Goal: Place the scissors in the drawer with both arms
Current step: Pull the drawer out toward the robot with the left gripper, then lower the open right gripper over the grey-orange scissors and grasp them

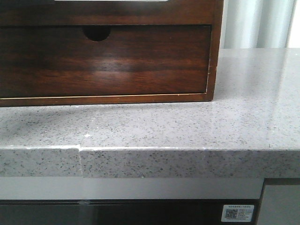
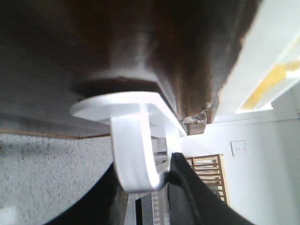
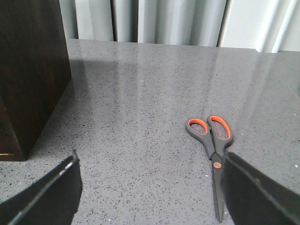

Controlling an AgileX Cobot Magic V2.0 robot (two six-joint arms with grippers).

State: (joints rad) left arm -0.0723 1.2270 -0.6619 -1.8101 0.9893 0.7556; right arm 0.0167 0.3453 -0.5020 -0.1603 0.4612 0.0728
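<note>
The scissors [image 3: 213, 150], with grey handles lined in orange and their blades closed, lie flat on the speckled grey countertop [image 3: 140, 108]. My right gripper [image 3: 150, 161] is open and empty just above the counter, and its right finger [image 3: 253, 197] overlaps the blades. The drawer [image 1: 108, 13] is the dark glossy front at the top of the front view, with a white strip on its upper edge. In the left wrist view my left gripper [image 2: 145, 180] is shut on the drawer's white loop handle [image 2: 133, 150]. Neither gripper shows in the front view.
Below the drawer, the same cabinet has a drawer with a half-round notch [image 1: 103, 61]. The cabinet's side [image 3: 28, 70] stands beside my right gripper. The counter has a front edge [image 1: 150, 161] and pale curtains [image 3: 164, 21] behind it.
</note>
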